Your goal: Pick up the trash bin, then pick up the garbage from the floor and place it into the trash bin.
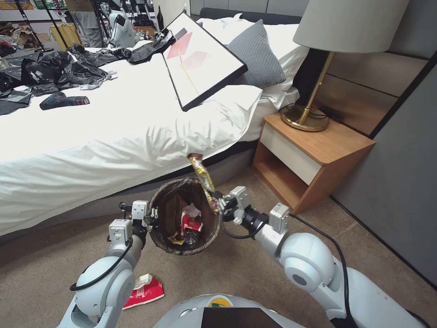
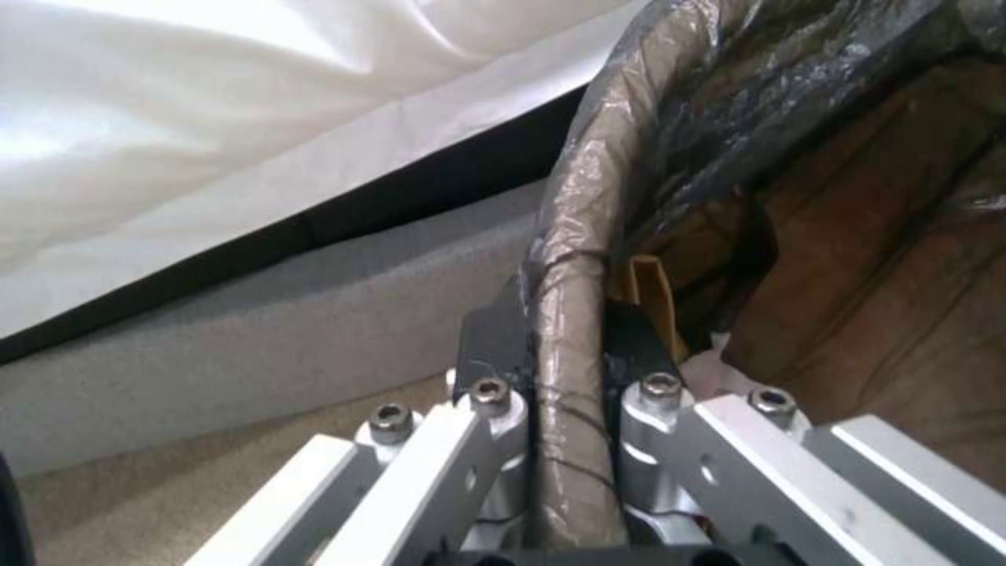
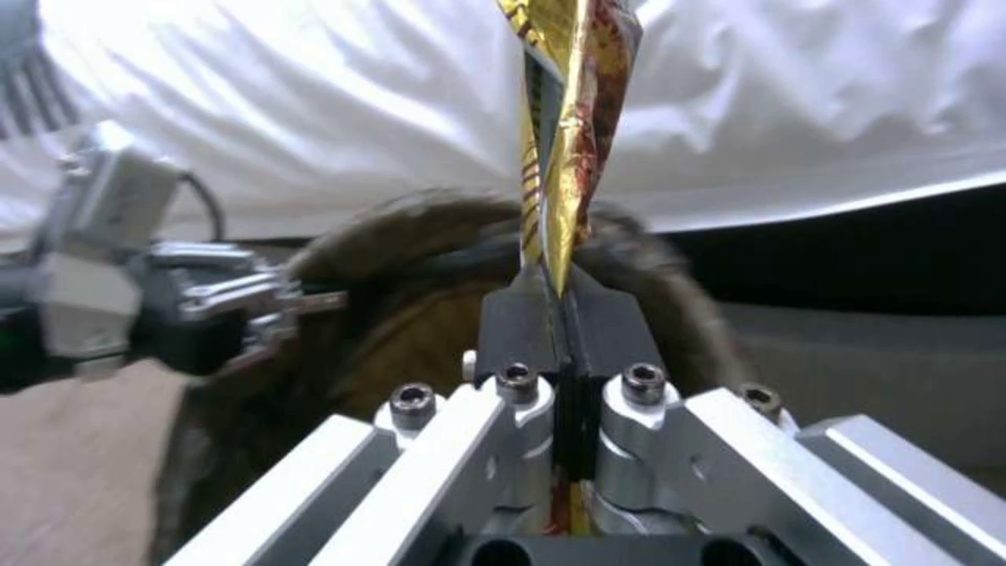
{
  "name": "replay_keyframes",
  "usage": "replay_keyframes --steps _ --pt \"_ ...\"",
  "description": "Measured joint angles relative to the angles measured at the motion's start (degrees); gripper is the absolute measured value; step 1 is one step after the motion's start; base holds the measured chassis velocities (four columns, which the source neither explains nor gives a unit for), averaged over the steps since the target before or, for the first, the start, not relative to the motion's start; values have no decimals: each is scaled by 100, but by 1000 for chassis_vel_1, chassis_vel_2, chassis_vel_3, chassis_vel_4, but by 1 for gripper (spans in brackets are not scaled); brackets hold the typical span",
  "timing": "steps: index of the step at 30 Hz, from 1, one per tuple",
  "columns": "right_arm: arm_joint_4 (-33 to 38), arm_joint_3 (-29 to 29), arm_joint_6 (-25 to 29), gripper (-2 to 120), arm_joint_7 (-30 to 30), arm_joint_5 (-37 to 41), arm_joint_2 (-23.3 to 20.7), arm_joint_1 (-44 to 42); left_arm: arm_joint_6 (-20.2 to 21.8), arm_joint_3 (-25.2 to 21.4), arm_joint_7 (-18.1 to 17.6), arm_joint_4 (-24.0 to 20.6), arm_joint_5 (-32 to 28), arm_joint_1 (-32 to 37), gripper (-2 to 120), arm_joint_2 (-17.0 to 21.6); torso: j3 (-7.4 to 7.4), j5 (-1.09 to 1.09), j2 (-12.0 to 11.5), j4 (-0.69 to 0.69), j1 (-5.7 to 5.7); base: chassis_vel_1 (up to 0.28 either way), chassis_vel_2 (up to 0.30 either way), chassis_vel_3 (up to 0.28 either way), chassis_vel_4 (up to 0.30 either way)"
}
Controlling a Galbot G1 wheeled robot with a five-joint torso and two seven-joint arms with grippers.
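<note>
The trash bin (image 1: 160, 237), lined with a crinkled dark bag, hangs above the carpet beside the bed; my left gripper (image 1: 153, 213) is shut on its rim (image 2: 571, 314) at the left side. Inside lie a tan paper bag (image 1: 174, 212), white tissue (image 1: 192, 210), a red-and-white packet (image 1: 190, 224) and other litter. My right gripper (image 1: 216, 203) is shut on a yellow snack wrapper (image 1: 202, 175), which stands up from the fingers at the bin's right rim. Close up, the wrapper (image 3: 566, 134) is pinched between the black pads (image 3: 519, 322), the bin (image 3: 440, 228) behind it. A red-and-white packet (image 1: 145, 291) lies on the carpet.
The bed (image 1: 91, 136) with white duvet runs along the far side, carrying black plastic sheets (image 1: 59, 68), a framed picture (image 1: 200, 59) and a small power tool (image 1: 63, 101). A wooden nightstand (image 1: 309, 159) with a lamp (image 1: 314, 105) stands to the right. A grey wall (image 1: 400, 182) closes the right side.
</note>
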Motion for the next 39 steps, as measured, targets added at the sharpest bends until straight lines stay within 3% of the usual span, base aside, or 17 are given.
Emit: replay_keyframes --steps 11,24,26,30,32,39 --pt "-7 -901 -175 -1 343 229 -56 347 23 58 6 1 8 -31 5 -79 0 0 0 1 0 0 0 0 0" --pt "-201 -1130 -347 44 684 223 101 457 44 36 7 -76 24 -1 5 -100 0 0 0 1 0 0 0 0 0" --pt "-218 -1084 -358 56 717 200 116 457 45 59 7 -83 48 12 5 -130 0 0 0 1 0 0 0 0 0" --pt "-206 -1047 -368 65 717 190 116 453 45 77 13 -82 73 26 5 -150 0 0 0 1 0 0 0 0 0" --pt "-163 -959 -363 78 715 128 104 374 45 90 19 -82 103 27 5 -188 0 0 0 1 0 0 0 0 0" --pt "4 -643 -318 98 695 31 21 132 45 102 23 -80 123 24 5 -225 0 1 0 1 0 0 0 0 0"
